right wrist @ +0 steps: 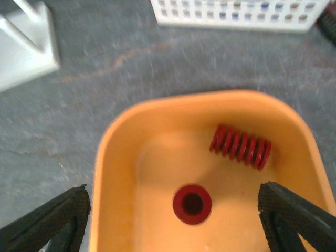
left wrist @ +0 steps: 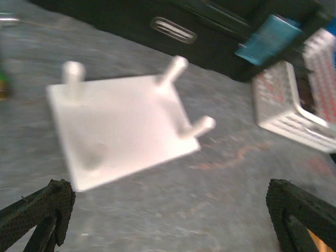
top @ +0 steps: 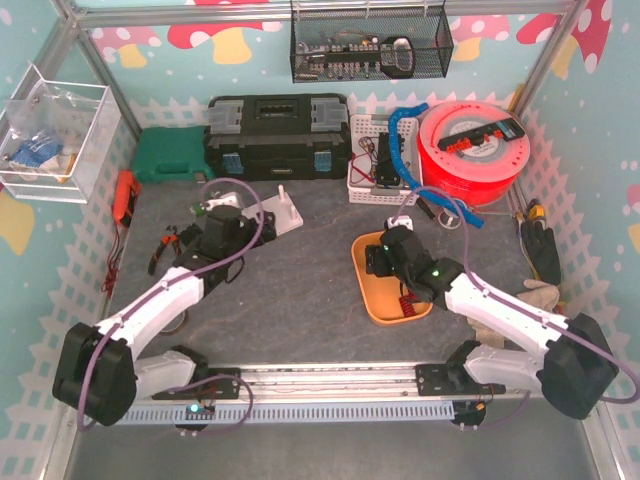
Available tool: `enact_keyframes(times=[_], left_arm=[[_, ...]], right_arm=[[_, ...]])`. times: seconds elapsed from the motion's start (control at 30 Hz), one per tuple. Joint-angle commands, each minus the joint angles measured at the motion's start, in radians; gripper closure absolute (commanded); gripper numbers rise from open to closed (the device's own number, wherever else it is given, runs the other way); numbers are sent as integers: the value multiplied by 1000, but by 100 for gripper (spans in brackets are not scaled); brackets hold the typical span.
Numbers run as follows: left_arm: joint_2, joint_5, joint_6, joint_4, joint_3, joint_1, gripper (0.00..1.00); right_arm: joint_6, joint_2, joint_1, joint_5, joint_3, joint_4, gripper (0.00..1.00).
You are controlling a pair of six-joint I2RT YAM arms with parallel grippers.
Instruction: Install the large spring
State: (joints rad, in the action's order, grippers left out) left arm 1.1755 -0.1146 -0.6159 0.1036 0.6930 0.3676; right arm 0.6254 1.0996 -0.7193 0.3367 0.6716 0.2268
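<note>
While loose in tray (right wrist: 199,100), at least three springs (right wrist: 240,146) (right wrist: 192,204)

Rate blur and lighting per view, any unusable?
Top external: sharp, evenly lit, no glare on the orange tray. Left wrist: heavy blur, white peg plate smeared but recognisable. Right wrist: slightly soft; red spring readable, white basket behind blurrier.
</note>
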Motion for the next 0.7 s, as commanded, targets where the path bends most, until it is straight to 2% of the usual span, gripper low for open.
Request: enact_keyframes(times=[0.0, 0.17, 0.27, 0.5, 0.67], left_arm=[[12, 68, 92, -144, -16, 107, 1], [1, 198, 138, -352, -156, 149, 1], [-4, 196, 167, -405, -187, 166, 1], [-30, 139, 203, -417, -215, 175, 1], [-71, 116, 204, -418, -232, 177, 1]], right_arm=[[141, 75, 31, -87, 42, 270, 20], [162, 86, 111, -161, -6, 306, 37], [161, 92, 130, -146, -15, 333, 45], [158, 174, 152, -97, 16, 389, 56], [165, 213, 152, -91, 19, 387, 57]])
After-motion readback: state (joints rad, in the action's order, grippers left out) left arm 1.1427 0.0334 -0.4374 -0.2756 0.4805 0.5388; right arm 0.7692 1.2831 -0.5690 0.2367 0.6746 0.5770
